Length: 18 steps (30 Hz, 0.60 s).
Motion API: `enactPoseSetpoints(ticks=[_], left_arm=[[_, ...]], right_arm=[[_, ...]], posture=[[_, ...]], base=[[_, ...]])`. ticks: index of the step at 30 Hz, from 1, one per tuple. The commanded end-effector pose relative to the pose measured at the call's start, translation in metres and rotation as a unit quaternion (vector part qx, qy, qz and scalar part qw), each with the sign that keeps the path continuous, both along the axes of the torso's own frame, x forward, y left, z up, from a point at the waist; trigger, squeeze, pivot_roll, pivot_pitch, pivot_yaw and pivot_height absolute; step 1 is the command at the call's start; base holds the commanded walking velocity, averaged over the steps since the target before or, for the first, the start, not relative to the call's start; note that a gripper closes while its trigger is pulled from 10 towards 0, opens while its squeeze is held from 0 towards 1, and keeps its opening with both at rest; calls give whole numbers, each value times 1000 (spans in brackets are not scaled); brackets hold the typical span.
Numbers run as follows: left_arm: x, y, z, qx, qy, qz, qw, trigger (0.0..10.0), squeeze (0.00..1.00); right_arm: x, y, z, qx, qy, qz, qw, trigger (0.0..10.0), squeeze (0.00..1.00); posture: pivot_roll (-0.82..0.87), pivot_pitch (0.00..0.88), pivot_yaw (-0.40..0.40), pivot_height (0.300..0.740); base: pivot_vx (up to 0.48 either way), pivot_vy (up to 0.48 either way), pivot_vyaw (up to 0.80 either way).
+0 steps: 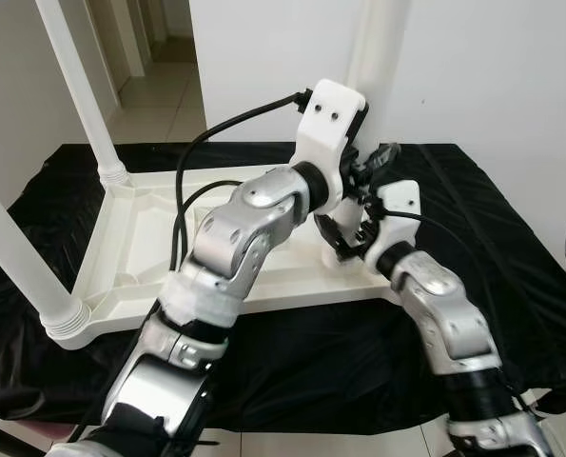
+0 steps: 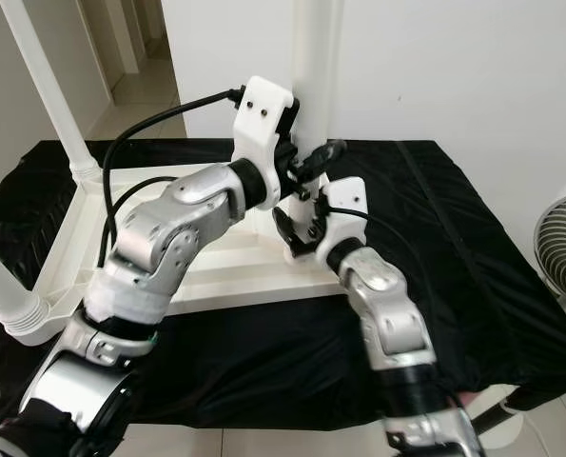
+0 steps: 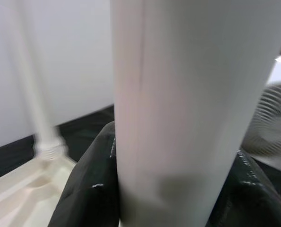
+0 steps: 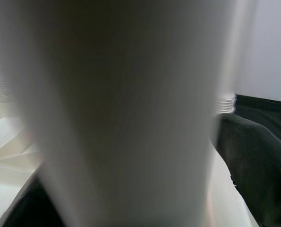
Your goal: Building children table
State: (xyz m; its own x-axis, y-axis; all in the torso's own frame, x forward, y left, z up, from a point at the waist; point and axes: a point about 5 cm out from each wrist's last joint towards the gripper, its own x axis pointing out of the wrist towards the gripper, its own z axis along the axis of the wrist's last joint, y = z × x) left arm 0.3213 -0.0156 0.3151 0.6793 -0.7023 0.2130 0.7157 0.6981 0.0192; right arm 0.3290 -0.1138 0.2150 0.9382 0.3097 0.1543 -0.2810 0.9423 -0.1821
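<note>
A white plastic tabletop (image 1: 140,238) lies upside down on a black cloth. At its near right corner a white table leg (image 2: 316,57) stands upright. My left gripper (image 2: 313,162) is shut on this leg a little above its base; in the left wrist view its black fingers (image 3: 88,189) press both sides of the leg (image 3: 178,94). Just below, my right gripper (image 2: 297,238) is shut on the same leg near its socket, and a finger (image 4: 253,161) lies against the leg (image 4: 126,109). The socket itself is hidden behind my wrists.
Three more legs stand in the tabletop: one at the far left corner (image 1: 78,86), one at the near left corner (image 1: 16,257), one at the far right corner. The black cloth (image 1: 511,276) reaches the white wall. A fan (image 2: 558,248) stands at the right. A doorway opens at the back left.
</note>
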Motion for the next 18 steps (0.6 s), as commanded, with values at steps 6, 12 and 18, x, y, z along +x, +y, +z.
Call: enactPoseSetpoints(ticks=[6, 12, 18], left_arm=[[4, -1, 10, -5, -22, 44, 999, 10000, 0], [5, -2, 16, -15, -26, 48, 998, 10000, 0], [5, -5, 17, -21, -25, 51, 998, 10000, 0]], right_arm=[[4, 10, -5, -14, -17, -80, 997, 10000, 0], [7, 16, -5, -2, -21, -115, 993, 10000, 0], [10, 21, 4, 8, -42, -127, 991, 10000, 0]], posture=[[-21, 9, -16, 740], [-18, 7, -23, 740], [-23, 1, -25, 740]], base=[[0, 0, 0], [0, 0, 0], [0, 0, 0]])
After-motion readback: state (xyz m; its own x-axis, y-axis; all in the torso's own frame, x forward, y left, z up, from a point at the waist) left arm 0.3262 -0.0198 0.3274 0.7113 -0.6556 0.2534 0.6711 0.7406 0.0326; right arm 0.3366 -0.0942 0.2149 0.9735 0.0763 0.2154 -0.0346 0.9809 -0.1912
